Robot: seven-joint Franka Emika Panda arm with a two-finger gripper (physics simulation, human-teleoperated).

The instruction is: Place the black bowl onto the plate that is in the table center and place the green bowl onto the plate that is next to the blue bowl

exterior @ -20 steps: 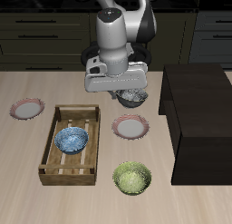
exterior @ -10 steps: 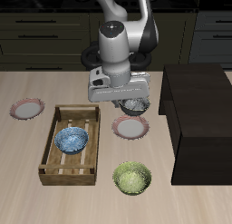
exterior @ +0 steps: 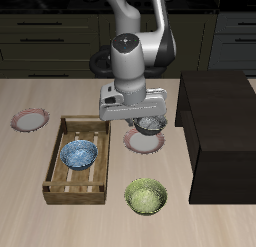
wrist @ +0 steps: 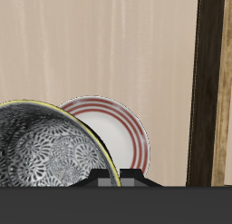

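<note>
We note black bowl point(wrist: 50, 160): grey floral inside, yellow rim. Plate point(wrist: 118, 137): white, red-ringed. Green bowl point(exterior: 146, 197), blue bowl point(exterior: 79, 154) in brown crate point(exterior: 52, 171).

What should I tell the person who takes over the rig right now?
Gripper: shut on the black bowl, held in the air above the center plate, not yet set down.
Green bowl: on the table near the front edge, untouched.
Blue bowl: in the wooden tray; the second plate lies beside the tray.
Done: nothing placed. Left: both bowls.
</note>
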